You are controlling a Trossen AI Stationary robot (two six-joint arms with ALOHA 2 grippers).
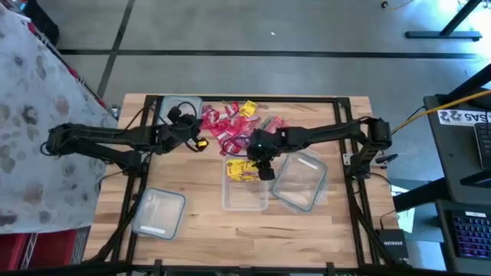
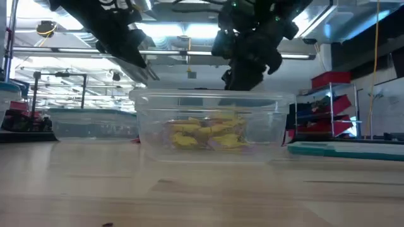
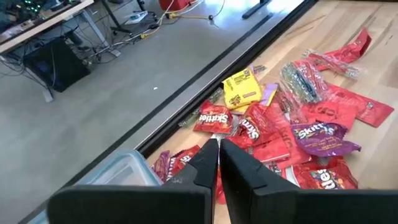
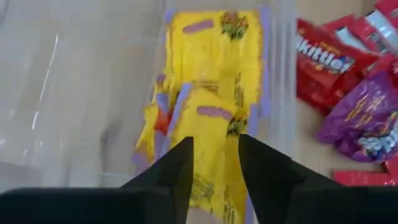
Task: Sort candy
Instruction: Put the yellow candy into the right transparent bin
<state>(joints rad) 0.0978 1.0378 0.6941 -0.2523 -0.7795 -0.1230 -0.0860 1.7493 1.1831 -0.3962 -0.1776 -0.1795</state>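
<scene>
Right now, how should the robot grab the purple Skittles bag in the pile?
Best guess: pinch the purple Skittles bag across its crinkled narrow end, coming straight down from above. It lies flat on top of the red packets, so its edges are free. The left end effector, fingers nearly shut, is nearest.

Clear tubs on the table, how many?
4: one at the far left by the left gripper, one near left, one in the middle holding yellow candy, one tilted right of it.
</scene>
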